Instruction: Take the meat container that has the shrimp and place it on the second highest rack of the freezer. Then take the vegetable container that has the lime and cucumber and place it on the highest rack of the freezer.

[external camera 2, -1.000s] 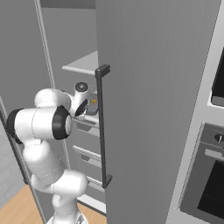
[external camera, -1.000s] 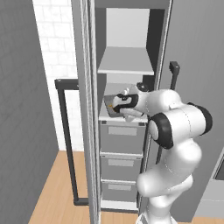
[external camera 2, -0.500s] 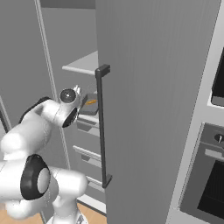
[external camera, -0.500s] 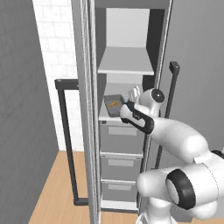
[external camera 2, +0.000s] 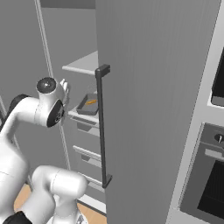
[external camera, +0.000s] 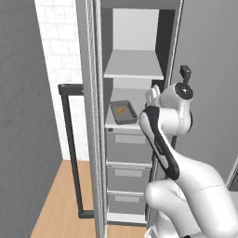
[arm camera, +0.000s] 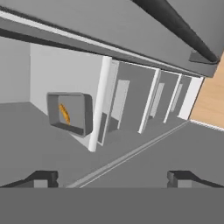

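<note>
Sitting on a shelf of the freezer [external camera: 135, 69], the meat container [external camera: 123, 112] lay just above the grey drawers [external camera: 125, 144], with the shrimp [external camera: 120, 110] inside it. One more pale shelf [external camera: 134, 65] showed above it, so the tray appeared to be on the second highest rack, as the task asked. The tool [arm camera: 113, 177] held nothing: its two dark tips stood wide apart, well clear of the tray [arm camera: 70, 113], which the hand camera saw off to one side with the orange shrimp [arm camera: 64, 113] in it.

By my reading, the step in hand was drawing the arm out of the freezer and going for the bowl with the lime and cucumber. Doing that well called for pulling straight back, keeping the wrist away from the door edge and its long black handle [external camera 2: 101, 127], and not brushing the tray on the way out.

No brand, label or other writing could be read on the freezer, drawers or tray.
</note>
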Available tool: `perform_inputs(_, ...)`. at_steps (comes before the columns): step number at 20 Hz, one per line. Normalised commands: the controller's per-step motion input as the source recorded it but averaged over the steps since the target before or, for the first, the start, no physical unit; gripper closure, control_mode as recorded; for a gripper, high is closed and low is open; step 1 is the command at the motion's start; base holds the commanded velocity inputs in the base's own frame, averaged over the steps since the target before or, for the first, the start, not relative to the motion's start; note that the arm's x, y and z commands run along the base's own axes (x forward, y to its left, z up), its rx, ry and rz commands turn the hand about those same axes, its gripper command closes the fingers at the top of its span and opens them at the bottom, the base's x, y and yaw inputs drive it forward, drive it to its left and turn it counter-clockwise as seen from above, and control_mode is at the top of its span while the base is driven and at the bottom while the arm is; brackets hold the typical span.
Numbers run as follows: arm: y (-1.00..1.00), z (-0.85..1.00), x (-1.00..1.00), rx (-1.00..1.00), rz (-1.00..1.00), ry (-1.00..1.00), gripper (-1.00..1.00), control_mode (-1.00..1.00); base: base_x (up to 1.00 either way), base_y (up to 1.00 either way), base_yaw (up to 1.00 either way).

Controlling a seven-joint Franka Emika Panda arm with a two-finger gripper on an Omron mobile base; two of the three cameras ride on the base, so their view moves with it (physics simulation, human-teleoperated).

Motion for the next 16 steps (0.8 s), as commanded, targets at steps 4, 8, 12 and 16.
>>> perform_inputs(4,-0.22,0.71,-0.90,0.00,0.02,0.09,-1.00,-1.00,0.00,0.00,0.00)
perform_inputs(8,-0.01,0.14,-0.39,0.00,0.00,0.01,-1.00,-1.00,0.00,0.00,0.00)
perform_inputs(12,0.10,0.00,-0.04,-0.01,0.01,0.00,-1.00,-1.00,0.00,0.00,0.00)
perform_inputs(16,0.00,0.00,-0.02,0.00,0.00,0.00,-1.00,1.00,-0.54,0.00,-0.14)
